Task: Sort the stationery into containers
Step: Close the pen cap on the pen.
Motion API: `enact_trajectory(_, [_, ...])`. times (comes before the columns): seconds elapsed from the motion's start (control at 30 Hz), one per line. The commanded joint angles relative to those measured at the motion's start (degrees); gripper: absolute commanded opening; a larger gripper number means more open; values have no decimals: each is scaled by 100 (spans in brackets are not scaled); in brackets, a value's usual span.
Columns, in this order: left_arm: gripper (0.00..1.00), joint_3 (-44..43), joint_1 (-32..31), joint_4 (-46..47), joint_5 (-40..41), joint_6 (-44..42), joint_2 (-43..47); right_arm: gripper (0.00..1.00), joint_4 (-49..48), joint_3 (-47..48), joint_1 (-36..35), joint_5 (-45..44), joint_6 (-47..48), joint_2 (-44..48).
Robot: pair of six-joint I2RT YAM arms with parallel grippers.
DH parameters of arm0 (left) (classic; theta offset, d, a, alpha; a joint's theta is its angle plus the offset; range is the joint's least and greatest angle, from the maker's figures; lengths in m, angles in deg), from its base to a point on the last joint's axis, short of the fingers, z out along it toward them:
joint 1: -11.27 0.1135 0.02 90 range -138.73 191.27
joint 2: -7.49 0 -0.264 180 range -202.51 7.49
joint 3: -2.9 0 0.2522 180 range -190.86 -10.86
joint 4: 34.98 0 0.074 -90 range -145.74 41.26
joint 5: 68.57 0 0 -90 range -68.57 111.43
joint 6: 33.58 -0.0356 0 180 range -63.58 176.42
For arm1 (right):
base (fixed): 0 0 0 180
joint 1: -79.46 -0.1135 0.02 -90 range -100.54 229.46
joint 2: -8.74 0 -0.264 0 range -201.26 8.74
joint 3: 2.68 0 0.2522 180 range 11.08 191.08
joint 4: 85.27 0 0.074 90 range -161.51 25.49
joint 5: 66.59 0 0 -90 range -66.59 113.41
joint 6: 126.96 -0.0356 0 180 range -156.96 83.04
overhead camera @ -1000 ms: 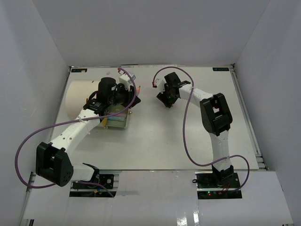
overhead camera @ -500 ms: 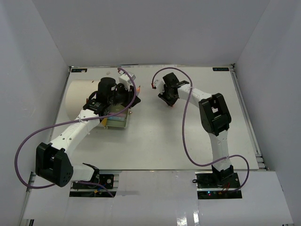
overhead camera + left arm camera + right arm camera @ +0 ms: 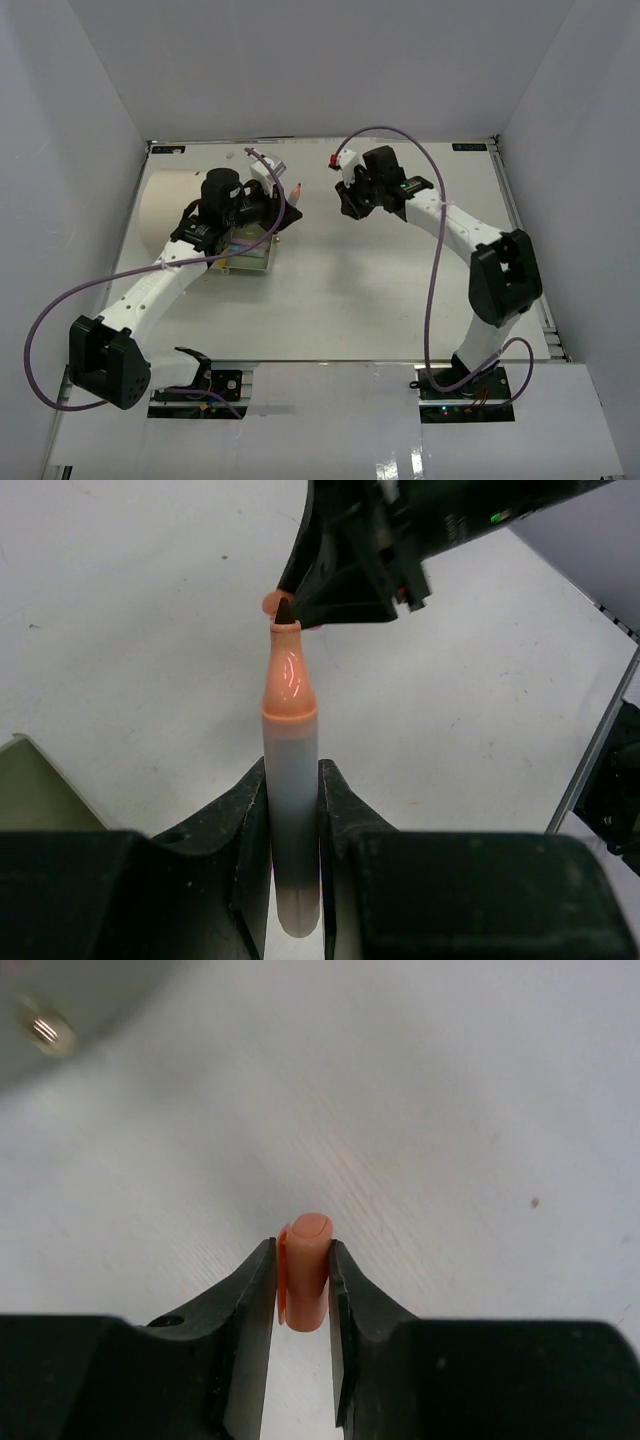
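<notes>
The left hand [image 3: 293,785] is clamped on an uncapped white-barrelled marker with an orange neck [image 3: 290,710]. Its long axis stands upright, across the fingers, dark nib up; the right hand [image 3: 302,1250] pinches a short orange plastic cap [image 3: 305,1295] over the white table [image 3: 450,1110].

My right arm [image 3: 500,280] now sits with its elbow swung far out, and the right gripper [image 3: 349,200] holds its orange cap [image 3: 305,1280] closer to the marker [image 3: 290,695] tip.

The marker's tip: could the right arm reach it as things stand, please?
Probably yes: the right gripper, shut on the cap, hangs just beyond the bare tip of the marker, nothing between them.
</notes>
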Motion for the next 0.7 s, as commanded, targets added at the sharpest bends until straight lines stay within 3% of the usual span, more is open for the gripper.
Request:
enact_trajectory(0.0, [0,189,-7,551,-508,49,494,8,-1722,-501,-40,878,-1090,1368])
enact_trajectory(0.17, [0,540,-7,1174,-1280,172,881,8,-3854,-1213,-48,1660,-2179,2580])
enact_trajectory(0.3, [0,786,-7,1998,-1958,348,1197,8,-5327,-1724,-57,2187,-3120,2995])
enact_trajectory(0.5, [0,989,-16,2844,-2749,656,1233,8,-6899,-1742,-180,2944,-4439,2864])
enact_trajectory(0.67, [0,998,-25,3135,-2978,700,1250,8,-7473,-1671,-364,3164,-4993,2671])
